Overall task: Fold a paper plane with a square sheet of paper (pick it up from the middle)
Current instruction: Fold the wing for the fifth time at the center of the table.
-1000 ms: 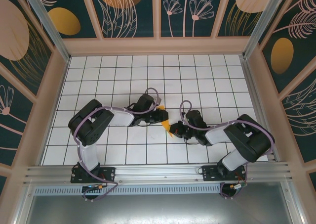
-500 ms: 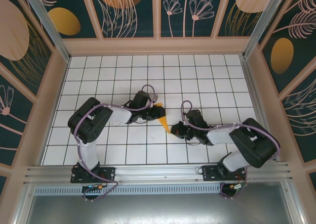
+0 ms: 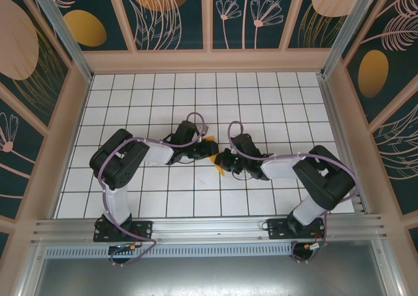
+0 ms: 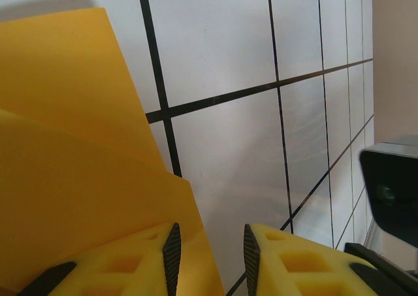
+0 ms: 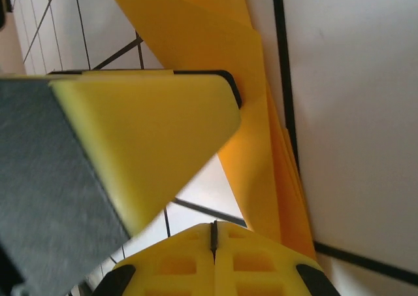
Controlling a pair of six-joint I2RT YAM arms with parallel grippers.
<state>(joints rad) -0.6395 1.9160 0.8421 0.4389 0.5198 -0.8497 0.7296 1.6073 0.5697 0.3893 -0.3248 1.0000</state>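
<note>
The left claw [image 4: 209,237] is held low over the counter [image 4: 228,48] with its jaws narrowly parted. The folded orange-yellow paper [image 4: 78,146] is seen behind one finger, its edge reaching into the gap. The paper is flanked mid-counter by both claws. The right claw [image 5: 213,229] is closed tight, beside the paper's layered edge.
</note>
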